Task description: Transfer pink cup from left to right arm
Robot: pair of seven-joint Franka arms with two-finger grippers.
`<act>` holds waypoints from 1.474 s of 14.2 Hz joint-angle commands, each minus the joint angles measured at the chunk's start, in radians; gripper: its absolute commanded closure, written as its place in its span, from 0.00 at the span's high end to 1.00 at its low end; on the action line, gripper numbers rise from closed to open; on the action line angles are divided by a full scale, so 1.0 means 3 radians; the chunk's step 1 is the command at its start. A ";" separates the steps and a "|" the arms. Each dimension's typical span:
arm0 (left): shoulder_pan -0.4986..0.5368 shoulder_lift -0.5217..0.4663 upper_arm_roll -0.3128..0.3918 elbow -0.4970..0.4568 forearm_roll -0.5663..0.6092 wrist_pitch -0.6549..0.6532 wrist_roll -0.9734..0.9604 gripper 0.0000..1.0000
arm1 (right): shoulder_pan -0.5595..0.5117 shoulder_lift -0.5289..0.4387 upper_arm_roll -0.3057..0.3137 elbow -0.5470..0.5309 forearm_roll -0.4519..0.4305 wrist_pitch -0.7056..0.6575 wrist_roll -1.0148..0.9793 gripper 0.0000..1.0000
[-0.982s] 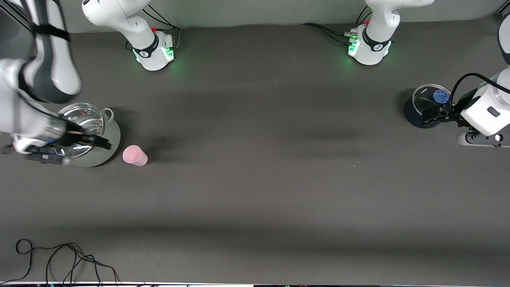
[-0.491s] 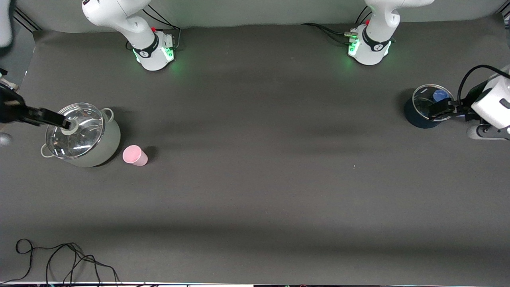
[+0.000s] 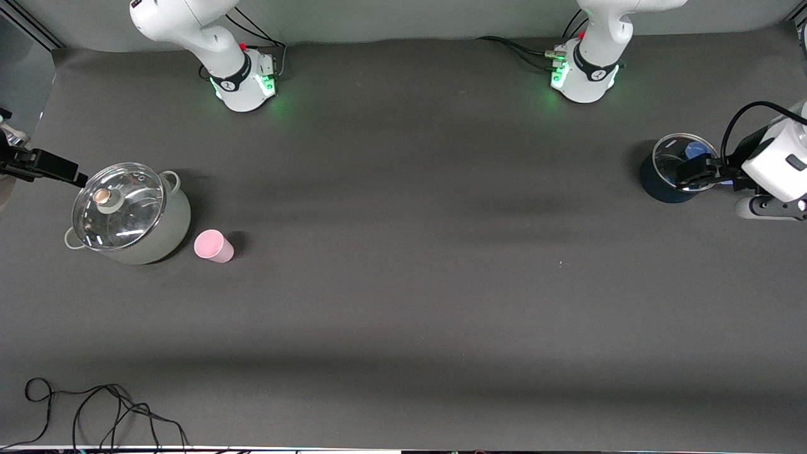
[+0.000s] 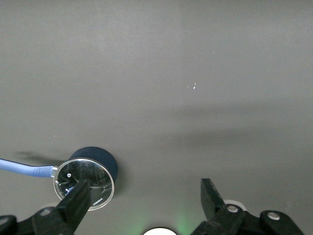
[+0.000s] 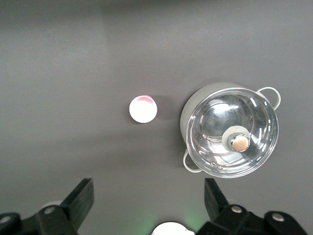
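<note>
My right gripper hangs at the table edge at the right arm's end, just beside the grey-green pot, with its fingers spread wide and nothing between them. In the right wrist view both fingers stand far apart with bare table between. A second ago that arm lay across the pot and hid much of the glass lid; half a second ago its fingertips were over the lid's knob. Now it has pulled off toward the edge, and lid and knob show whole.

The pink cup stands on the table just beside the pot, a little nearer the front camera and toward the middle of the table. It has not moved across the three moments. From above in the right wrist view it shows as a pale round top apart from the pot's wall; whether it stands mouth up or mouth down I cannot say for sure.

My left gripper is over the small dark blue pan at the left arm's end, jaws wide and holding nothing. The left wrist view shows its fingers well apart, one of them over the pan's glass lid. Since a second ago the left wrist has drawn back toward the table's end and risen slightly, and it has hardly shifted in the last half second. The pan itself has stayed put.
</note>
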 commanded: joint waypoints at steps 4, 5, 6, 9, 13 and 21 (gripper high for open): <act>-0.0025 -0.0019 0.0007 -0.0022 0.0000 -0.0002 0.0018 1.00 | 0.0019 0.0045 -0.0021 0.0054 -0.0057 -0.0061 -0.0090 1.00; -0.0025 -0.0014 0.0007 -0.0022 0.0000 -0.0002 0.0018 1.00 | 0.0008 0.0040 -0.0037 0.0054 -0.0052 -0.0071 -0.0095 1.00; -0.0025 -0.0014 0.0007 -0.0022 0.0000 -0.0002 0.0018 1.00 | -0.0002 0.0040 -0.0037 0.0054 -0.0057 -0.0096 -0.0120 1.00; -0.0025 -0.0014 0.0007 -0.0022 0.0000 -0.0002 0.0013 1.00 | -0.0236 0.0040 0.0049 0.0059 -0.0052 -0.0112 -0.0320 1.00; -0.0025 -0.0014 0.0007 -0.0022 0.0000 -0.0007 0.0013 1.00 | -0.1027 -0.0021 0.0881 0.0049 -0.0051 -0.0117 -0.0315 1.00; -0.0030 -0.0003 0.0002 -0.0017 0.0000 -0.0007 -0.0028 1.00 | -0.1873 -0.0470 0.1839 -0.0558 -0.0077 0.0322 -0.0289 1.00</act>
